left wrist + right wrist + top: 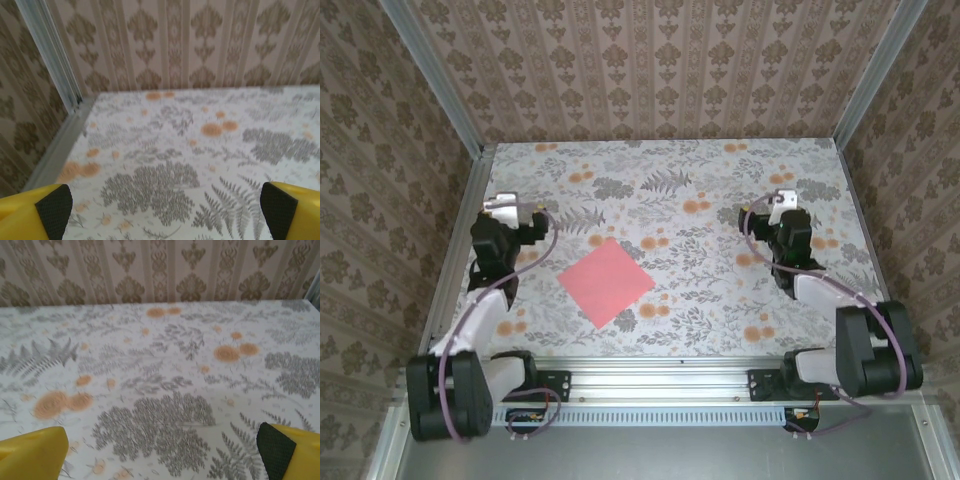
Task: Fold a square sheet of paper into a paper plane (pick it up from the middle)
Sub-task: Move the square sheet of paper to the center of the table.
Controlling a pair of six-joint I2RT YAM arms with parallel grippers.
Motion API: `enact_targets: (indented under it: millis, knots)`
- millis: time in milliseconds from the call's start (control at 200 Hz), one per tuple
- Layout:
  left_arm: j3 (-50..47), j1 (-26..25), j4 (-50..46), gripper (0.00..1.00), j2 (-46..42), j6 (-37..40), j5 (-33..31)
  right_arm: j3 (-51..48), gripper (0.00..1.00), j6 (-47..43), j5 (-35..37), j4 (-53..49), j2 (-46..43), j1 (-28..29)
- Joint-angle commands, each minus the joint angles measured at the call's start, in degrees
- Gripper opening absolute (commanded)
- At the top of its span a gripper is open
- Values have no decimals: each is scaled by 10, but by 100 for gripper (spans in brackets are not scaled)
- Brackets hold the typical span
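Observation:
The square sheet of paper [606,281], salmon pink, lies flat and turned like a diamond on the flowered tabletop, between the two arms and nearer the left one. My left gripper [510,207] hovers up and to the left of it, well apart from the sheet. In the left wrist view its yellow fingers [55,207] stand wide with only tabletop between them. My right gripper [782,200] is far to the right of the sheet, open too, its yellow fingertips [272,447] spread over bare cloth.
The table [700,290] carries a grey fern and orange flower print. Patterned walls close it in at the back and both sides, with aluminium posts [440,90] at the corners. A metal rail [660,370] runs along the near edge between the arm bases.

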Motion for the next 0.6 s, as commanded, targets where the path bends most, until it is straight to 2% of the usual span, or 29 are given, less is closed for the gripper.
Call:
enact_targets:
  millis: [0, 60, 130, 175, 240, 315, 365, 450, 530, 595]
  knots:
    - [19, 7, -102, 100, -70, -34, 4, 91, 100, 77, -38, -249, -33, -1]
    - [37, 9, -151, 100, -106, -70, -15, 153, 100, 144, -82, -337, -27, -1]
    - [78, 9, -253, 100, -132, -148, -59, 204, 100, 218, -158, -396, -17, -5]
    - [107, 10, -322, 100, -138, -212, -90, 202, 100, 233, -246, -371, -9, -5]
    - [139, 12, -408, 100, -136, -290, -107, 190, 100, 298, -327, -317, 8, -4]
    - [159, 14, -433, 100, -115, -299, -58, 183, 95, 359, -401, -259, 45, 21]
    - [176, 15, -450, 100, -95, -299, -29, 201, 92, 365, -406, -277, 66, 50]
    - [189, 15, -461, 100, -74, -297, 2, 238, 90, 361, -369, -327, 110, 109]
    - [194, 17, -480, 100, -72, -305, -7, 285, 90, 348, -333, -394, 145, 168]
    - [217, 16, -517, 100, -76, -302, 1, 332, 87, 350, -345, -428, 184, 211]
